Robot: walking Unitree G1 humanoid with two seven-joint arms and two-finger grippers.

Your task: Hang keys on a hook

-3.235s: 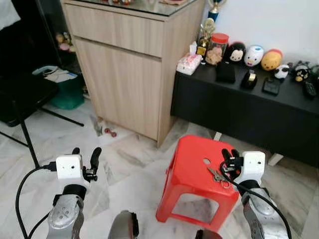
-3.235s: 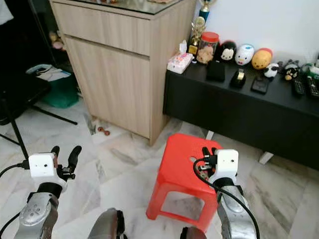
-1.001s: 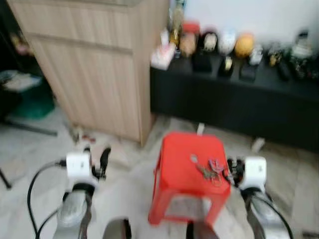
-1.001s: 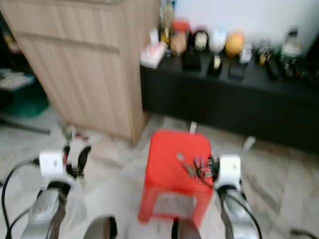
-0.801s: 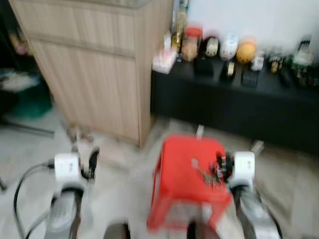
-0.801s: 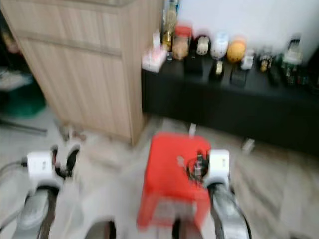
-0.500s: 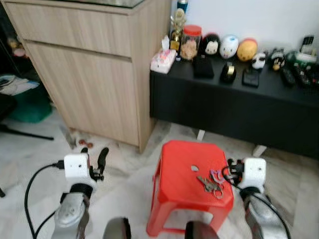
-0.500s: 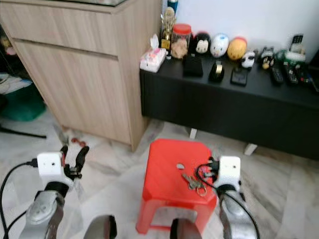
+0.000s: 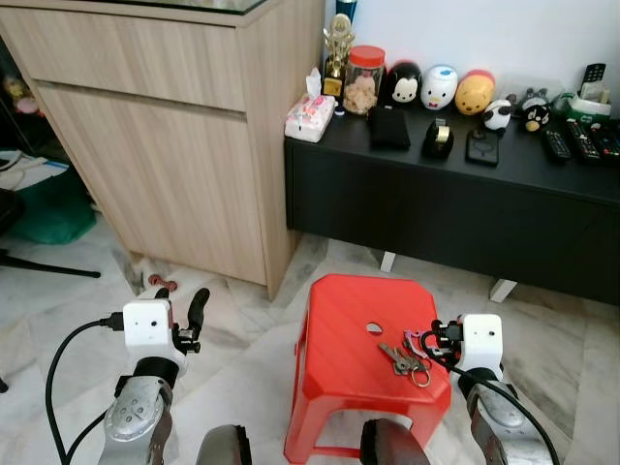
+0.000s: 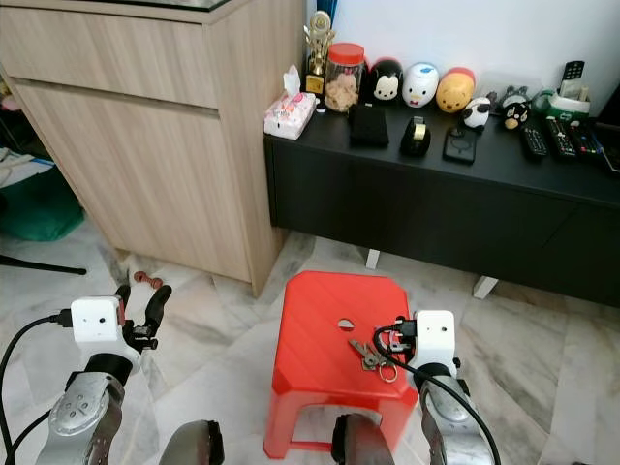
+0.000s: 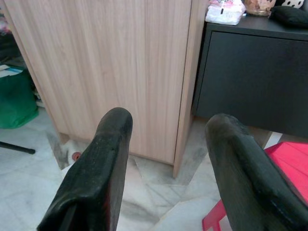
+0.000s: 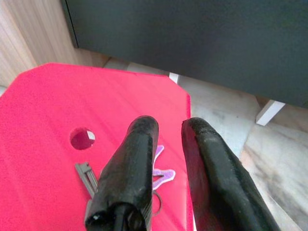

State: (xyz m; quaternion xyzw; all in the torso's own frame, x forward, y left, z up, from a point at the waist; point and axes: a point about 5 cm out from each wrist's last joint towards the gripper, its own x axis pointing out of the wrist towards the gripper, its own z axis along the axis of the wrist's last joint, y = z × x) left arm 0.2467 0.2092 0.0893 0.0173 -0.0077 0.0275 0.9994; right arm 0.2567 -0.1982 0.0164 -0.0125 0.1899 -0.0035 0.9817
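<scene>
A bunch of keys (image 9: pixel 405 356) with a ring and a purple tag (image 12: pixel 161 172) lies on top of a red plastic stool (image 9: pixel 344 329), near its right edge. My right gripper (image 9: pixel 433 337) hovers just right of the keys, low over the stool. Its fingers (image 12: pixel 136 159) stand a narrow gap apart with nothing between them, and one hides part of the keys in the right wrist view. My left gripper (image 9: pixel 182 308) is open over the marble floor left of the stool, pointing at the wooden cabinet (image 11: pixel 120 57).
A tall wooden cabinet (image 9: pixel 174 126) stands at the back left. A low black bench (image 9: pixel 455 208) behind the stool carries toys, a jar, remotes and a tissue pack. A green bin (image 9: pixel 48 208) sits far left. Small red items (image 9: pixel 163 283) lie on the floor by the cabinet.
The camera has swung and steadied, so the blur is gone and the bench shows more fully. The keys still lie on the stool, with the right gripper beside them.
</scene>
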